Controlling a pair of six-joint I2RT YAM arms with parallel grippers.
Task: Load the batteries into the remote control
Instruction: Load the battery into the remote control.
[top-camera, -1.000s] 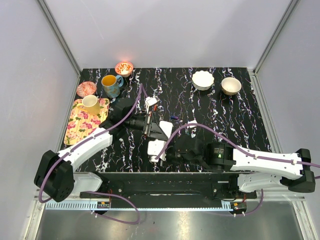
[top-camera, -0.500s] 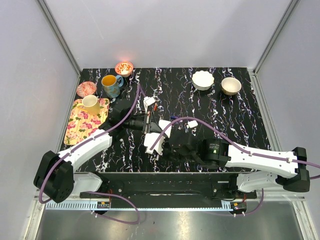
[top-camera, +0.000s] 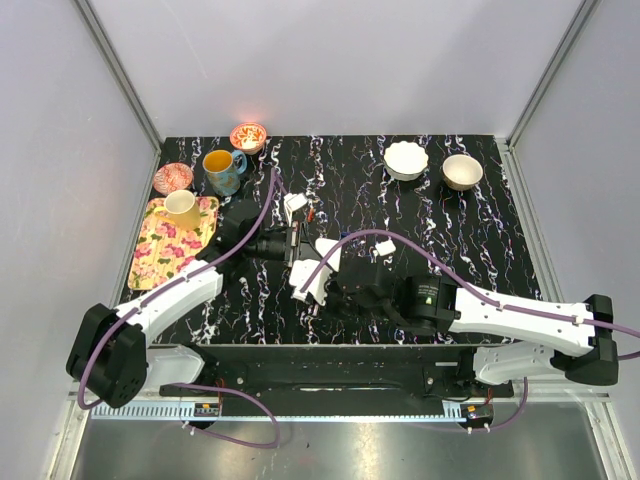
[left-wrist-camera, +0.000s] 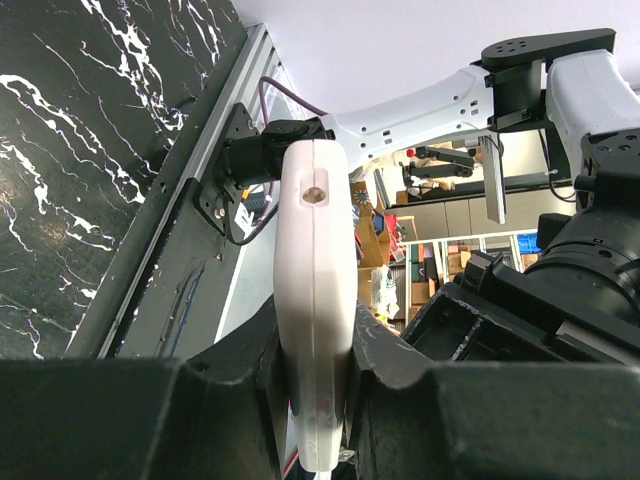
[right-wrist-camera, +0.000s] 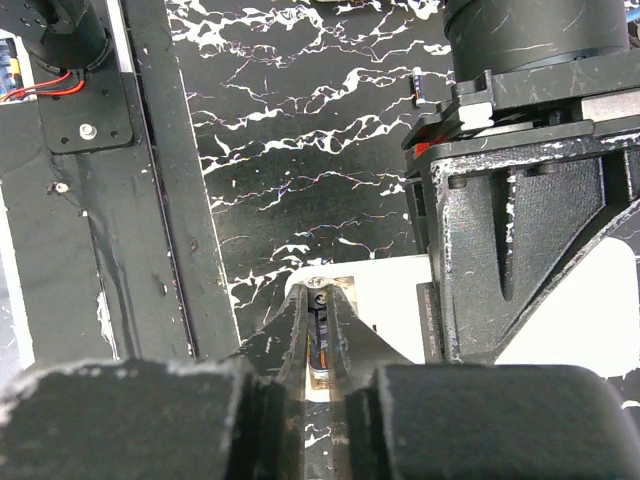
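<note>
Fingers of my left gripper (left-wrist-camera: 318, 345) are clenched on the small flat white plastic remote control (left-wrist-camera: 315, 230). It stands edge-on between them, a smooth slab with rounded corners and a small round hole in its narrow end, held over the near middle of the table. My right gripper (right-wrist-camera: 318, 305) is pinched tight around a slim dark cylindrical battery with an orange band (right-wrist-camera: 320, 350). The battery's end sits at the remote control's open battery compartment; whether they touch I cannot tell.

Just beyond my right arm a small white rectangular plastic piece (top-camera: 384, 247) is held up over the black table with white marble veining (top-camera: 450, 230).

At the far left, a flat rectangular tray with a pink floral print (top-camera: 155, 260) carries a pale yellow cup (top-camera: 182, 207). Behind it stand a blue-handled mug with a yellow-orange inside (top-camera: 222, 170), a round red-and-white patterned bowl (top-camera: 172, 177) and a second red patterned bowl (top-camera: 247, 135), bright in its hollow. What any of them hold I cannot make out.

At the far right sit a white scalloped bowl (top-camera: 406, 160) and a round beige bowl (top-camera: 462, 171), near each other but apart.
</note>
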